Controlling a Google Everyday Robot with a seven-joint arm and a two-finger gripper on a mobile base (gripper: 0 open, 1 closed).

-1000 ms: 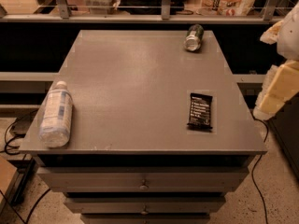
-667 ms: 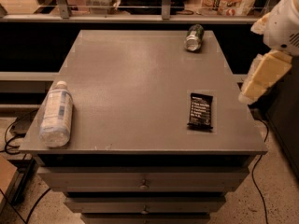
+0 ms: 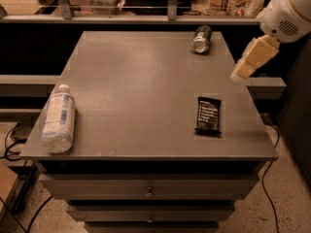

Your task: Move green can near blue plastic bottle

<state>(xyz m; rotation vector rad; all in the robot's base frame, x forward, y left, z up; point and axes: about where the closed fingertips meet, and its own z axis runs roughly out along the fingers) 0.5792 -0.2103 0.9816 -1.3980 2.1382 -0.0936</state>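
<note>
The green can lies on its side at the far right of the surface, well apart from the blue plastic bottle lying at the near left edge. A black wrapper lies flat at near right. The end effector hangs above the right edge, between can and wrapper.

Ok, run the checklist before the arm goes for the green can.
1. Green can located: ok, at the far right of the table, apparently lying on its side.
2. Blue plastic bottle located: ok, lying at the near left edge.
3. End effector at the can: not ok, it hangs beyond the table's right edge, nearer the camera than the can.
4. Black snack bar wrapper off the can-to-bottle line: ok, near right.
5. Can near bottle: not ok, opposite corners.
</note>
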